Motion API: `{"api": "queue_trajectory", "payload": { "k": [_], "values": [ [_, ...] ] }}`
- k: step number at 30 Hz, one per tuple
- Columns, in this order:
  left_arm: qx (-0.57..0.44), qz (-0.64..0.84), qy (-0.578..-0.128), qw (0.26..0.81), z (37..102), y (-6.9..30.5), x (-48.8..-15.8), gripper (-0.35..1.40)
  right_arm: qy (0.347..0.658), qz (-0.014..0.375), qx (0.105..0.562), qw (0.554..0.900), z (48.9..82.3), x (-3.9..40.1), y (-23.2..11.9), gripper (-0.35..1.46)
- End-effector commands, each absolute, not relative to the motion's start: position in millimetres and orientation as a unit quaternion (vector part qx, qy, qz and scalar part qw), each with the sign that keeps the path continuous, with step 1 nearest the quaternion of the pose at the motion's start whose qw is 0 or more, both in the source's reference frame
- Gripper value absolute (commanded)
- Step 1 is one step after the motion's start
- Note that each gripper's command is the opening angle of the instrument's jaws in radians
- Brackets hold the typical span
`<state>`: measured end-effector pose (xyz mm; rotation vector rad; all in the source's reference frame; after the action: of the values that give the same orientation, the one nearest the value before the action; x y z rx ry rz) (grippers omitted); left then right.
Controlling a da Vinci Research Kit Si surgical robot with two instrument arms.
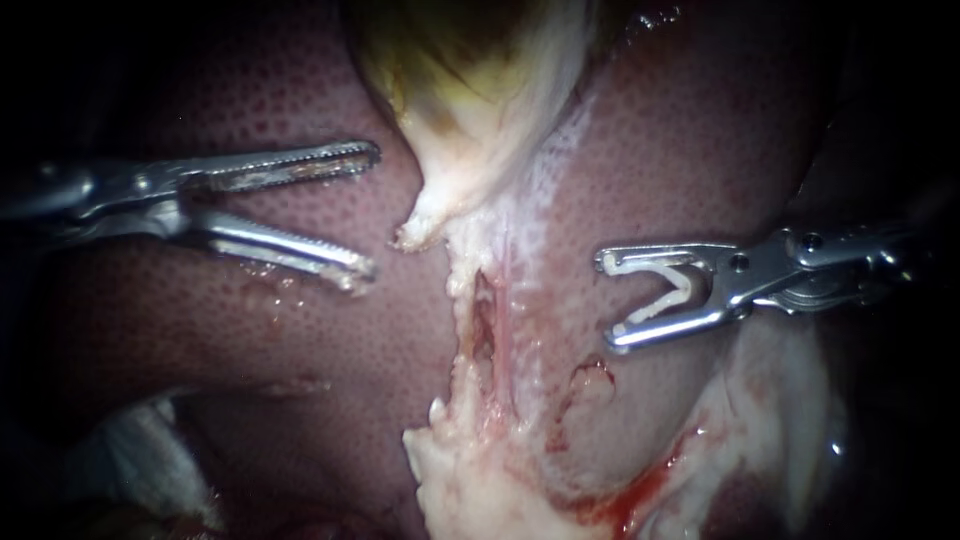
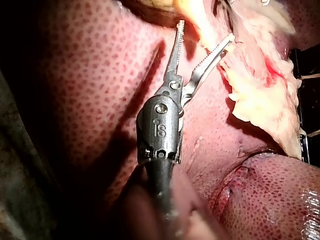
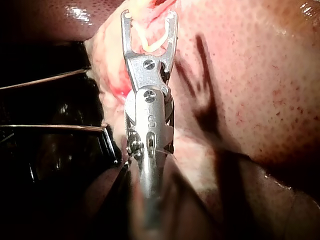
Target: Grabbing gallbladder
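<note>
— Left instrument (image 1: 370, 212)?
— Jaws spread wide, holding nothing, over the liver (image 1: 200, 330). The gallbladder (image 1: 470, 90) hangs just beyond them, its pale tip near the lower jaw, untouched.
— And the right instrument (image 1: 608, 300)?
— Its jaws grip a white clip (image 1: 672, 300), well apart from the gallbladder.

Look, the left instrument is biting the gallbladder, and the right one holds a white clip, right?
Not quite. In the endoscope view the jaws of the left instrument stand open, holding nothing, apart from the gallbladder. The right instrument does hold a white clip.
</note>
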<state>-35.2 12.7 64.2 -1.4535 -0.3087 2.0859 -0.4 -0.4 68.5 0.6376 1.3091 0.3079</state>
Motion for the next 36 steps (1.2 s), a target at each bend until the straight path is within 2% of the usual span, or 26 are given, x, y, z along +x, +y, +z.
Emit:
{"api": "queue_trajectory", "payload": {
  "k": [1, 3, 10, 18, 21, 26, 28, 29, 36],
  "values": [
    [-0.543, 0.781, -0.116, 0.288, 64.4, 12.7, -35.4, 0.42, 0.596, 0.14, 0.29, 0.736, 68.5, -0.4, -0.4, 0.53],
    [-0.542, 0.778, -0.117, 0.296, 65.0, 12.6, -35.8, 0.36, 0.596, 0.14, 0.29, 0.736, 68.5, -0.4, -0.4, 0.53],
    [-0.532, 0.779, -0.123, 0.309, 67.4, 11.9, -36.3, 0.29, 0.596, 0.14, 0.29, 0.736, 68.5, -0.4, -0.4, 0.53],
    [-0.522, 0.783, -0.126, 0.313, 69.6, 11.9, -36.4, 0.29, 0.596, 0.14, 0.29, 0.736, 68.5, -0.4, -0.4, 0.53],
    [-0.522, 0.784, -0.126, 0.313, 69.7, 12.0, -36.4, 0.24, 0.596, 0.14, 0.29, 0.736, 68.5, -0.4, -0.5, 0.53],
    [-0.519, 0.784, -0.127, 0.315, 70.0, 12.2, -36.5, 0.05, 0.596, 0.14, 0.29, 0.736, 68.5, -0.4, -0.5, 0.53],
    [-0.517, 0.786, -0.128, 0.314, 70.1, 12.2, -36.4, -0.17, 0.596, 0.14, 0.29, 0.736, 68.5, -0.4, -0.5, 0.53],
    [-0.515, 0.786, -0.13, 0.316, 70.1, 12.2, -36.3, -0.35, 0.596, 0.14, 0.29, 0.736, 68.5, -0.4, -0.5, 0.53],
    [-0.495, 0.799, -0.14, 0.311, 69.3, 12.3, -35.0, -0.35, 0.596, 0.14, 0.291, 0.736, 68.5, -0.5, -0.5, 0.53]
  ]
}}
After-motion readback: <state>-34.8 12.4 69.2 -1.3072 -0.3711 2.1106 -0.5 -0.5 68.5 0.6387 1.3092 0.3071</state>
